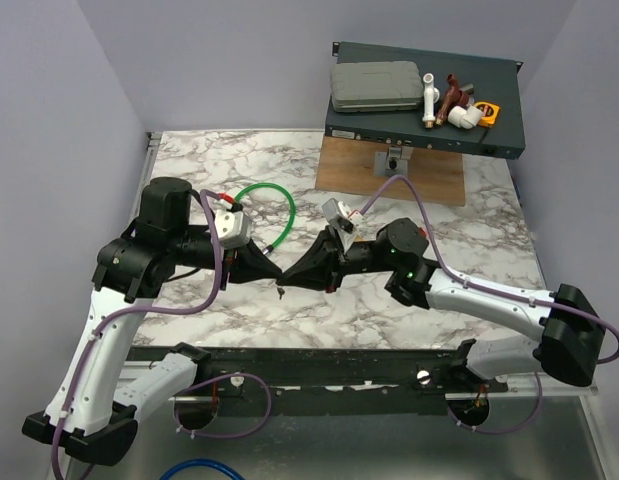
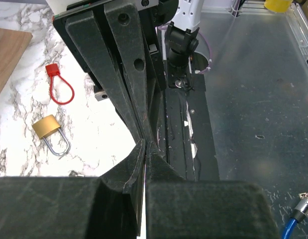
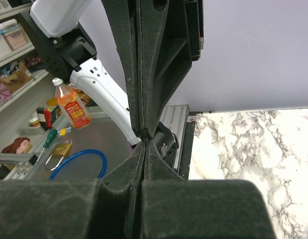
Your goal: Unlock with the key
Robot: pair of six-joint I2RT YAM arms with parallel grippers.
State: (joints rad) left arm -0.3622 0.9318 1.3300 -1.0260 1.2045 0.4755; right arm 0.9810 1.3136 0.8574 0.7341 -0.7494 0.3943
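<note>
A red tag with a red cord loop is lying flat on the marble worktop [image 2: 19, 99], near the brass padlock [image 2: 47, 127] but apart from it. Beside them, raised off the surface, the left tool [image 2: 144, 149] and the right tool [image 3: 145, 145] are meeting tip to tip. Each has its fingers pressed together, with a small dark object hanging at the tips. Both arms are reaching inward with bent elbows.

Left hand [image 1: 273, 274] and right hand [image 1: 293, 276], both pinched shut, facing each other tip to tip.
</note>
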